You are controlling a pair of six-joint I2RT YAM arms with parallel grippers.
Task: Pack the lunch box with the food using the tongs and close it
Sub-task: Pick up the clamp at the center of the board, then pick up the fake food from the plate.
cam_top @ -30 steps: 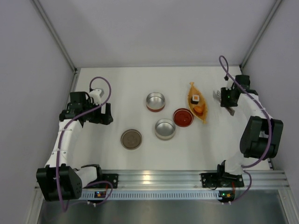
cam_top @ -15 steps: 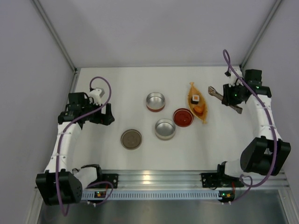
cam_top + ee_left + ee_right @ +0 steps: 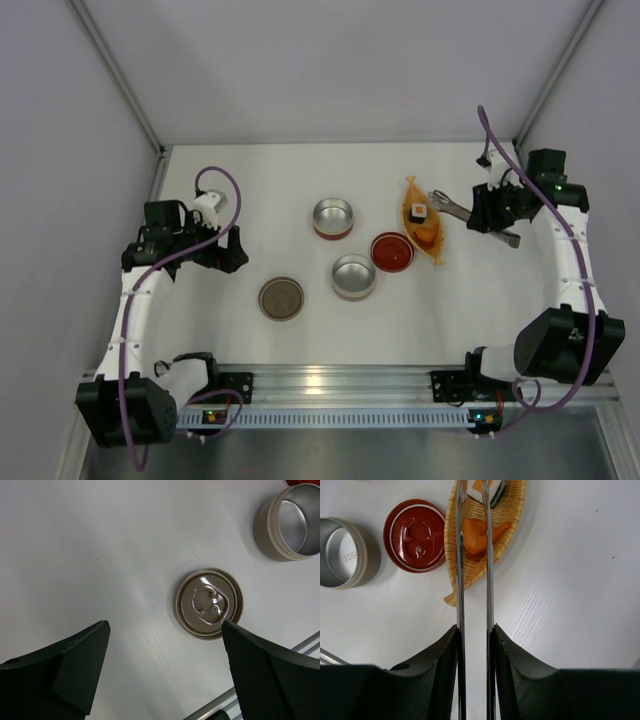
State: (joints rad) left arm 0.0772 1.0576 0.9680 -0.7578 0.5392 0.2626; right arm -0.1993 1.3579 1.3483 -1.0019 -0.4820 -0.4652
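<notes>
Tongs [image 3: 460,580], clenched in the right gripper [image 3: 474,630], point toward ten o'clock over the food [image 3: 476,535]; straddle one piece before squeezing; left gripper [image 3: 165,625] gapes.

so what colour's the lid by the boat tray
The lid is red; right wrist view shows it best.

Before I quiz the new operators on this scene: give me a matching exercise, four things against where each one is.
1. tongs
2. red lid
3. brown lid
4. tray

a. nearest the left arm
b. holds the food
c. in the right jaws
d. between a tin and the tray

Pairs: 1-c, 2-d, 3-a, 4-b
</notes>
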